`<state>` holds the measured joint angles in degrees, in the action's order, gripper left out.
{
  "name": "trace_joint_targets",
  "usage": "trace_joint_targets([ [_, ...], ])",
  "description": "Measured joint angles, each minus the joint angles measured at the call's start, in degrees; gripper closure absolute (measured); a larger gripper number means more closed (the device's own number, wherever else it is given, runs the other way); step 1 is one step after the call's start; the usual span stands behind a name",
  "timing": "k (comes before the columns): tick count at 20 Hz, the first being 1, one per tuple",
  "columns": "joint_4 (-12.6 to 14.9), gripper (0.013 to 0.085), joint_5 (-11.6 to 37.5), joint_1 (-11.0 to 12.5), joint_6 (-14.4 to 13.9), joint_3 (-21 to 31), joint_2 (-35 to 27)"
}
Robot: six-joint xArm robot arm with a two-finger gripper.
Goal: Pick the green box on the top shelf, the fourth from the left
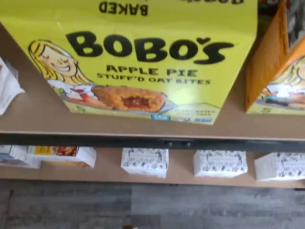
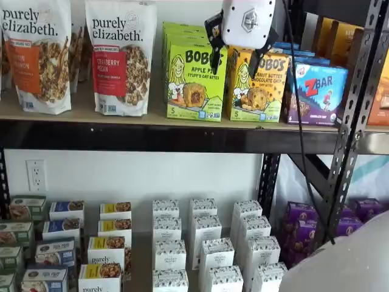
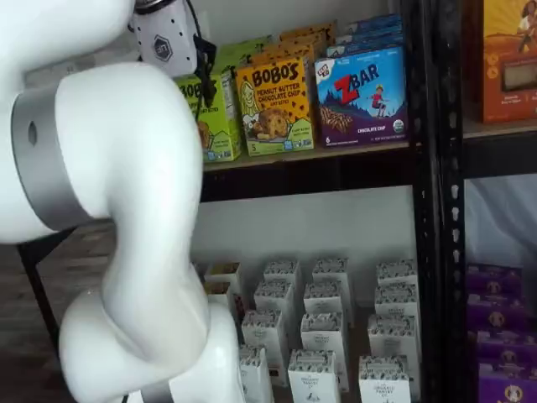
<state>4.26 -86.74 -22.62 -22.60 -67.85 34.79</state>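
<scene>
The green box (image 2: 196, 82), a lime-green Bobo's Apple Pie carton, stands upright at the front of a row on the top shelf (image 2: 152, 135). It fills the upper middle of the wrist view (image 1: 143, 62), standing on the tan board (image 1: 38, 114) above the black beam. My gripper (image 2: 236, 58) hangs in front of the shelf, open, with a plain gap between the two black fingers. One finger (image 2: 214, 48) overlaps the green box's upper right corner. The other overlaps the yellow-orange box. In a shelf view the gripper's white body (image 3: 164, 46) partly hides the green box (image 3: 216, 117).
A yellow-orange Bobo's peanut butter box (image 2: 261, 85) stands close on the green box's right, then a ZBar box (image 2: 316, 91). Granola bags (image 2: 121, 55) stand on its left. White boxes (image 2: 206, 243) fill the lower shelf. My white arm (image 3: 126, 210) fills the left of a shelf view.
</scene>
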Motion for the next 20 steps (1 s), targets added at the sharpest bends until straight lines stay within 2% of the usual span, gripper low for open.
trace_joint_targets([
  [9, 2.54, 0.0130, 1.70, -1.18, -1.32, -4.40, -4.58],
  [20, -0.01, 0.0130, 2.66, 0.14, 0.21, -9.58, -9.49],
])
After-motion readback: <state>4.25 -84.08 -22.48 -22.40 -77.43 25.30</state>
